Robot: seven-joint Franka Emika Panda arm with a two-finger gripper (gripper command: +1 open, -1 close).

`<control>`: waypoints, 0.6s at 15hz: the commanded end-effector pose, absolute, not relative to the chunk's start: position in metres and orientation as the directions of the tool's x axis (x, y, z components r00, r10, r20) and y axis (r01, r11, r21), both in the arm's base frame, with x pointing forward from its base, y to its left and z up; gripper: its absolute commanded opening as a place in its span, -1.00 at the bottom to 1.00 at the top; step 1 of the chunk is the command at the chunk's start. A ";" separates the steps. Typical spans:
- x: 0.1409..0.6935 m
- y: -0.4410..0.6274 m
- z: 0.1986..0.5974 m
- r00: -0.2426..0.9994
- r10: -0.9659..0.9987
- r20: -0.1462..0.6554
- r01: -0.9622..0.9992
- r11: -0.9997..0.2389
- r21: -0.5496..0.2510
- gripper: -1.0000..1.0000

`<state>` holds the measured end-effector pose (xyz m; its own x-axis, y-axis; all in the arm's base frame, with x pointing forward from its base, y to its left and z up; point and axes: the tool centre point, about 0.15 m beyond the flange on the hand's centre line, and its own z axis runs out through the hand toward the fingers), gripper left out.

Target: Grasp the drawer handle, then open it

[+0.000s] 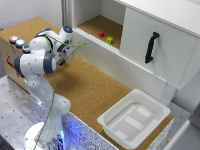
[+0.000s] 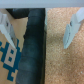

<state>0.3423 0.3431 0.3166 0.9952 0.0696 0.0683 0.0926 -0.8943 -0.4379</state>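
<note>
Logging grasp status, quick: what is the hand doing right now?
Hand: open, not yet closed on the drawer handle.

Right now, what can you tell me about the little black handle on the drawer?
The drawer handle shows only in the exterior view, small and to the right. It is a dark, black-looking bar on the white front of the cabinet. The claw is open, its pale fingers well away from the bar. They do not touch it.
</note>
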 end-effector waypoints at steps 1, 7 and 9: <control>0.341 0.341 0.302 0.990 0.084 0.117 0.133 -0.840 -0.526 -1.00; 0.340 0.333 0.309 0.986 0.087 0.140 0.149 -0.835 -0.529 -1.00; 0.339 0.321 0.309 0.989 0.068 0.134 0.129 -0.839 -0.529 -1.00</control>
<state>0.3437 0.3461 0.3179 0.9917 0.0919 0.0895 0.1228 -0.8818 -0.4553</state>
